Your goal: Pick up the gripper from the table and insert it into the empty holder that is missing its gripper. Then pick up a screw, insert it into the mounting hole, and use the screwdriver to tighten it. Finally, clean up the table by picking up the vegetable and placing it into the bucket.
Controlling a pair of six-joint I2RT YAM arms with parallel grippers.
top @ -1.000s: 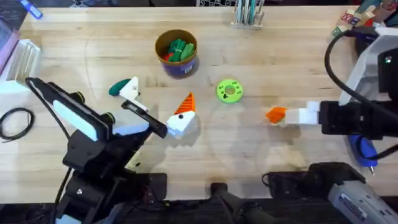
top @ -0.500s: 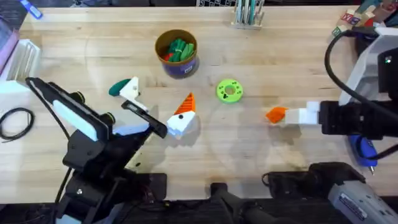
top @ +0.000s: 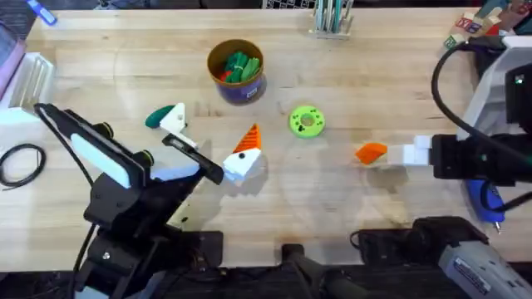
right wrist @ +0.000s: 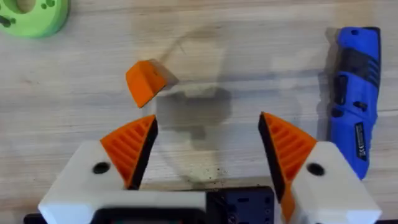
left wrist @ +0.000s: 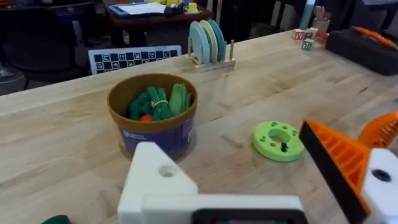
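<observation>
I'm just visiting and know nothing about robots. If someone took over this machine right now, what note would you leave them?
Left gripper: fingers open, empty; one side is the bare white holder.
Right gripper: fingers open, empty, low over the table; loose orange gripper piece lies just ahead.
Screwdriver lies beside the right arm. Vegetable lies near the holder. Bucket holds other toys.
Done: nothing.
Left: fit piece, screw, tighten, bin vegetable.

Bucket (left wrist: 153,124) of green toys beside a green disc (left wrist: 278,140)
</observation>
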